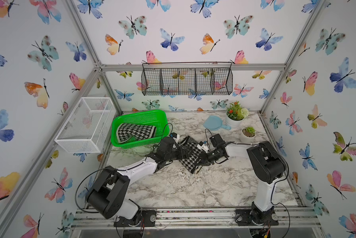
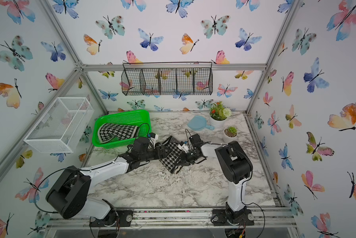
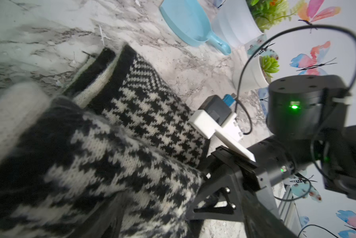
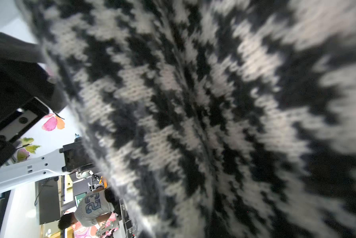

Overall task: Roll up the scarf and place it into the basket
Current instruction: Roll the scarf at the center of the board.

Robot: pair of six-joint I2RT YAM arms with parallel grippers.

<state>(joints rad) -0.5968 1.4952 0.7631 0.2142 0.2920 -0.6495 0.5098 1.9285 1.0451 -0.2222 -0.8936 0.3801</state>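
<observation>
Left end effector and right end effector flank scarf, grips untellable; basket holds second scarf.

Black-and-white houndstooth on the scarf, with a chevron band at its 12 o'clock end. Bright green for the basket, grey-veined white marble for the bench, pale blue for the scoop. Pastel butterflies across the walls.

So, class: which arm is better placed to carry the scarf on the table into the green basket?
Probably left: the left end effector sits at the scarf on the side nearer the basket; the right end effector is on the far side.
</observation>
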